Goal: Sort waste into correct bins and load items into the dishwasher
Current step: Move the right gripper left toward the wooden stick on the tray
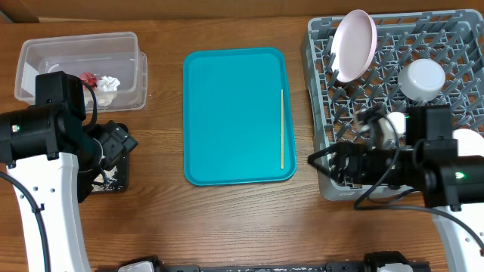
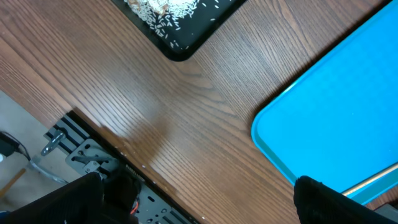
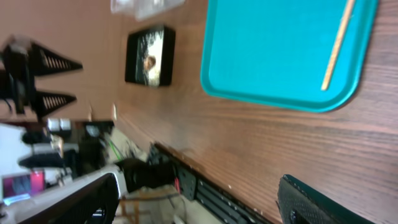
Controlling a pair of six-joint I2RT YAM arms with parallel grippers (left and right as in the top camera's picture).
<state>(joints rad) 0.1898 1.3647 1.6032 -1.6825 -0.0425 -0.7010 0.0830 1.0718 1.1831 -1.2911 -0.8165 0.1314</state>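
Progress looks close to the end. On the table (image 1: 227, 227), the grey dish rack (image 1: 454, 45) at the right carries the pink plate (image 1: 355, 41) on edge. The teal tray (image 1: 227, 113) in the middle holds only the thin wooden stick (image 1: 282, 128), not yet loaded. The clear tub (image 1: 45, 49) contains the red wrapper (image 1: 88, 78) and white napkin (image 1: 110, 83); the black tray (image 2: 180, 53) contains rice crumbs (image 2: 168, 9). The left end effector (image 2: 199, 199) and right end effector (image 3: 199, 205) are open and empty.

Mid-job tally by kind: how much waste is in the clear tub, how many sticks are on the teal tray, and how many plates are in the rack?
In the clear tub, waste: 2 (red wrapper, white napkin)
On the teal tray, wooden stick: 1
In the rack, pink plate: 1
Total: 4
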